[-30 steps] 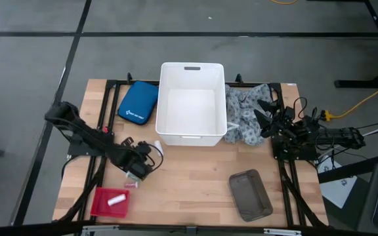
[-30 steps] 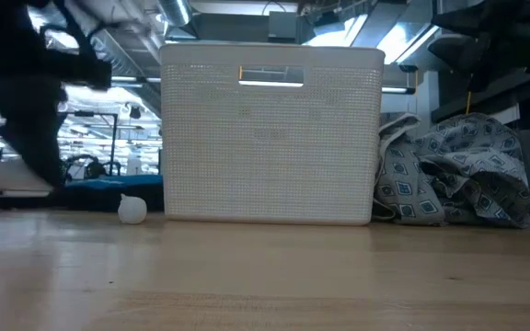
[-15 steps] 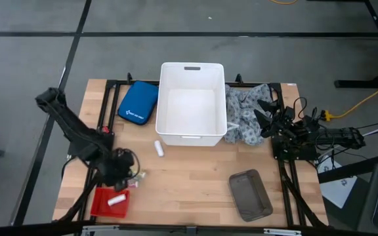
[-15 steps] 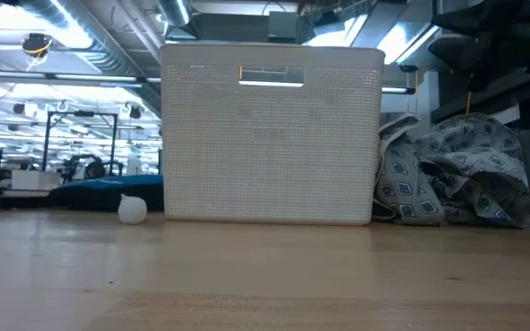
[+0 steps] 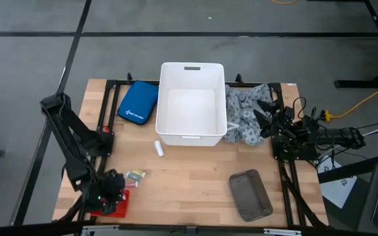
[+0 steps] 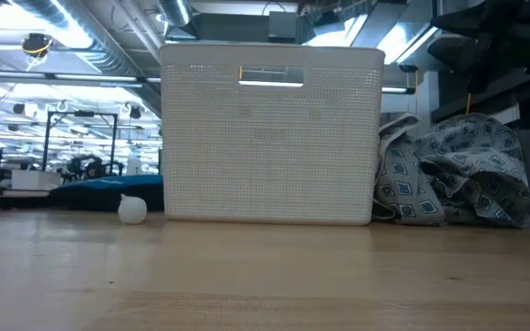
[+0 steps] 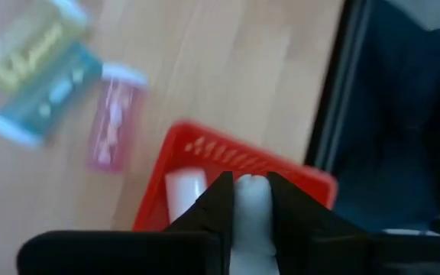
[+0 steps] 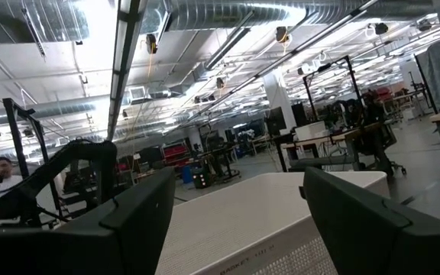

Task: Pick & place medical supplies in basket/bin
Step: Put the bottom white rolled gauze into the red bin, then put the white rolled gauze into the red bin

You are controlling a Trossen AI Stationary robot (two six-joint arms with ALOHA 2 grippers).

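My left gripper hangs over the red tray at the table's near left corner, shut on a white roll. Another white roll lies in the tray. Green, yellow and pink packets lie flat on the wood beside the tray. One more white roll lies in front of the white bin. The patterned cloth is heaped against the bin's right wall. My right gripper waits open at the table's right edge, beside the cloth. My left gripper has the white roll pinched between its two fingers. The roll lies along the fingers, and its rounded end shows between their tips. The fingers slant down from above over the tray's rim. I cannot tell whether the roll touches the tray.
A blue zip pouch lies left of the bin. A dark grey tray sits near the front right. Bare wood runs between the bin's front wall and the near edge.
My left gripper has swung from the spot near the loose white roll toward the table's near left corner and turned. It now stands over the red tray. The loose roll by the bin has stayed where it was.
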